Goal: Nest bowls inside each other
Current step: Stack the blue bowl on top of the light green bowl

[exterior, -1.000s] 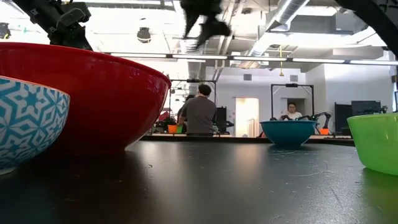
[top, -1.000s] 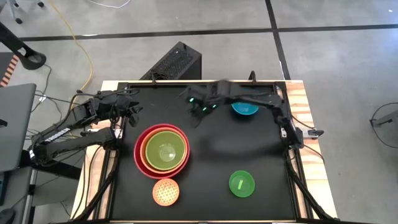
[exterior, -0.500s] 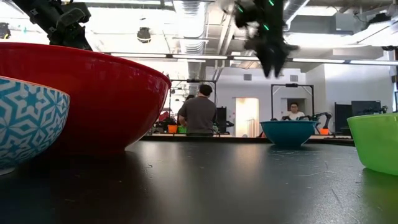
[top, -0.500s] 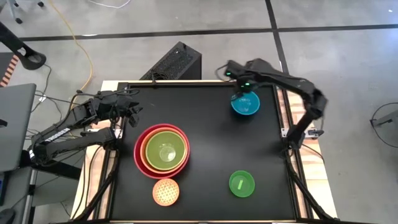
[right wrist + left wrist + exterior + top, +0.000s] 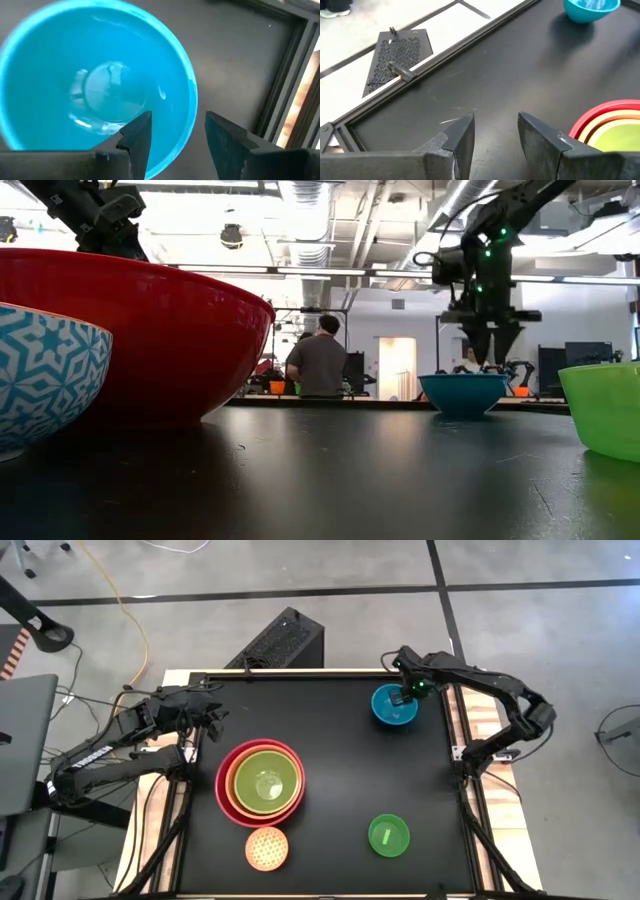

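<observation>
The red bowl [image 5: 222, 785] holds the orange bowl [image 5: 235, 772] and the lime-green bowl [image 5: 266, 780], nested left of the table's middle. The blue bowl [image 5: 392, 710] rests on its base at the far right. My right gripper [image 5: 405, 693] hangs open just above it and points down. One finger [image 5: 137, 134] is over the inside, the other [image 5: 225, 139] outside the rim [image 5: 191, 120], and neither touches. The dotted orange bowl [image 5: 266, 848] and the bright green bowl [image 5: 388, 836] sit near the front edge. My left gripper [image 5: 495, 132] waits open at the far left [image 5: 207, 716].
A raised frame [image 5: 452, 715] runs along the table's right edge close to the blue bowl. Bare black tabletop [image 5: 350, 770] lies between the nested stack and the blue bowl. In the low view people stand in the room far behind the table.
My right gripper has swung from the table's far middle toward the right edge, come down and tipped to point downward over the blue bowl, staying open. The bowls have not moved.
</observation>
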